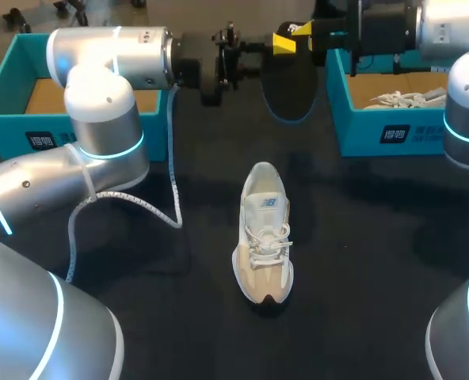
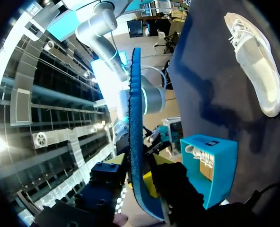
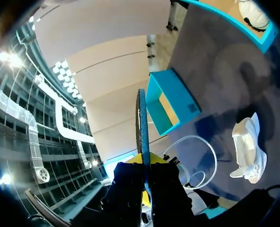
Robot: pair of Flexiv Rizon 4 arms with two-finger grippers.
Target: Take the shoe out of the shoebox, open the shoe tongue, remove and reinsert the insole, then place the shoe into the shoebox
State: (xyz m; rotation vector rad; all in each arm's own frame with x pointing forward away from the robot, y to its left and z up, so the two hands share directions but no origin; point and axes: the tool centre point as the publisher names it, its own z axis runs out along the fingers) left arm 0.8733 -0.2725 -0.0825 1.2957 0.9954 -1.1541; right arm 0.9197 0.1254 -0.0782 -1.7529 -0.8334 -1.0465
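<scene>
right wrist view: right gripper (image 3: 144,165) is clamped on the insole (image 3: 141,118). both fingers press its two faces, so the jaws stand only as far apart as the insole is thick. the insole is dark with a blue rim and sticks out edge-on ahead of the fingers. left wrist view: the same insole runs edge-on out from the left gripper (image 2: 142,189), with black gripper parts on both sides, but i can't tell whether that gripper has hold of it or is only up against it. head view: the two grippers meet in the air above the far middle of the table (image 1: 377,277), left arm in from the left, right arm in from the right. the insole hangs below the right gripper's yellow tip, clear of the surface. a white cable (image 1: 171,182) loops down from the left arm. the shoe (image 1: 264,233) sits upright on its sole mid-table on the black cloth, beige and white, laces loose, toe toward the robot, well apart from both grippers. farther back are two teal boxes. the left shoebox (image 1: 5,111) shows a brown cardboard floor. the right shoebox (image 1: 361,131) has a second shoe (image 1: 405,99) lying in it.
</scene>
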